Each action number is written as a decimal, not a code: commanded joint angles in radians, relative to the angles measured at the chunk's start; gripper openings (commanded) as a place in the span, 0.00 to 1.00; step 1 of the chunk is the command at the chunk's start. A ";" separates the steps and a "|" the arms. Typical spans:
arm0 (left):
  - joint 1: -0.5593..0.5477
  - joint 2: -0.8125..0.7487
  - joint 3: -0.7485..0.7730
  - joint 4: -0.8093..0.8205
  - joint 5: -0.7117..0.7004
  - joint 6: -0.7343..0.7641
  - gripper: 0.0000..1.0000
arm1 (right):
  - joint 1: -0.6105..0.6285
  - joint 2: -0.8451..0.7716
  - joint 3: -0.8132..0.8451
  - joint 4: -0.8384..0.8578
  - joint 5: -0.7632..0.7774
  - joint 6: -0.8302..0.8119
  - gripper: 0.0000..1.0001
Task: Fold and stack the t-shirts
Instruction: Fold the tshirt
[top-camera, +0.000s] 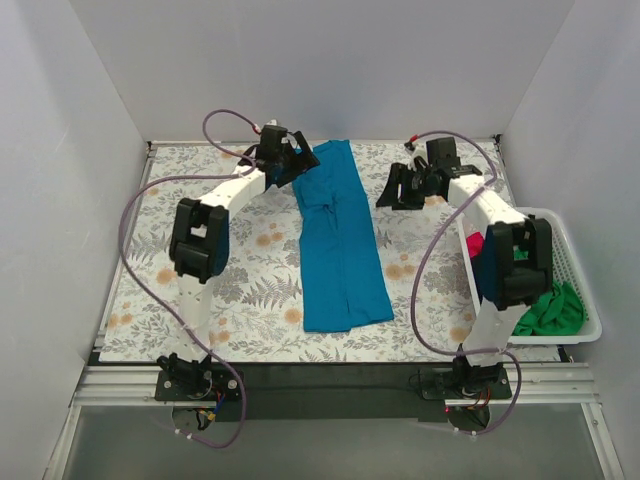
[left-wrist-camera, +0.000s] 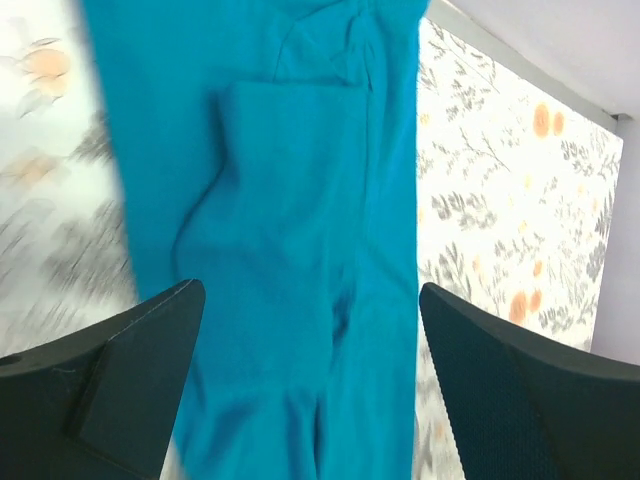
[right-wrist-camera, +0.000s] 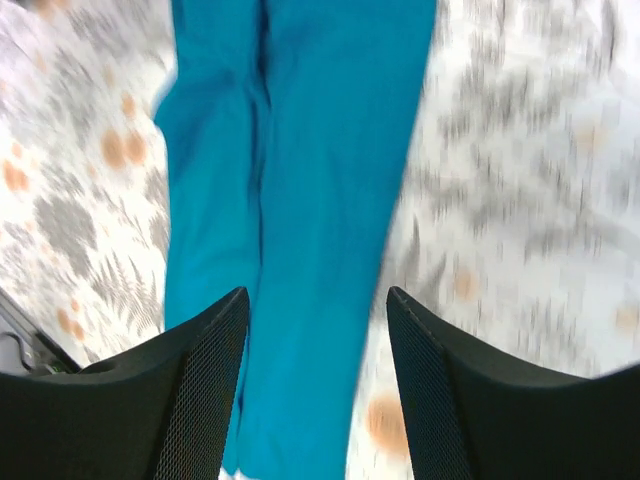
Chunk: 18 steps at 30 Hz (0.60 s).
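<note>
The teal shirt (top-camera: 338, 240) lies under the left gripper (left-wrist-camera: 310, 292) and left of the right gripper (right-wrist-camera: 316, 296); both stand apart, empty.

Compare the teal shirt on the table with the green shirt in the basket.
Colour: the teal shirt is blue-teal, the green shirt bright green.
Place: the teal shirt lies on the floral table; the green shirt sits in the white basket.
Shape: the teal shirt is folded into a long flat strip, the green shirt is crumpled in a heap.
Both are plain and single-coloured.
</note>
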 joint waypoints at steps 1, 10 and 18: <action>-0.031 -0.324 -0.141 -0.118 -0.119 0.086 0.89 | 0.060 -0.139 -0.151 -0.177 0.166 -0.065 0.64; -0.326 -0.763 -0.654 -0.530 -0.267 -0.160 0.81 | 0.256 -0.486 -0.562 -0.228 0.281 0.027 0.59; -0.441 -0.886 -0.884 -0.590 -0.245 -0.235 0.72 | 0.359 -0.566 -0.682 -0.211 0.364 0.153 0.50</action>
